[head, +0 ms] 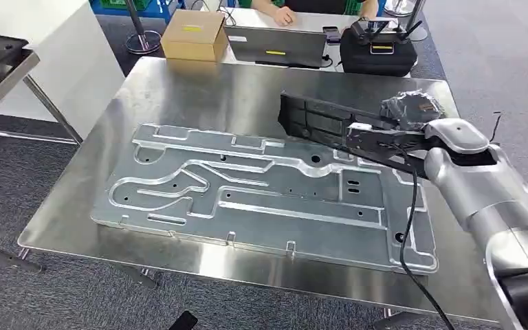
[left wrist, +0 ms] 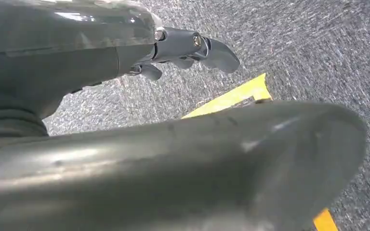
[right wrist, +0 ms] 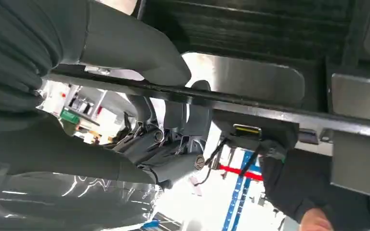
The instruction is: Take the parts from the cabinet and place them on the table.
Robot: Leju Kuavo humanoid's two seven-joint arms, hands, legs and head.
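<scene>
The right hand (head: 412,113) grips the black part (head: 330,125) above the worktop (head: 179,89) — placing step — so lowering it flat comes next; the left hand (left wrist: 192,50) hangs empty, fingers apart.

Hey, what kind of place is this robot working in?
Probably a factory-style test workshop or robot lab. A steel table carries a large machined metal plate, the right hand holds a black part above it, and a person sits behind at a laptop on grey carpet.
</scene>
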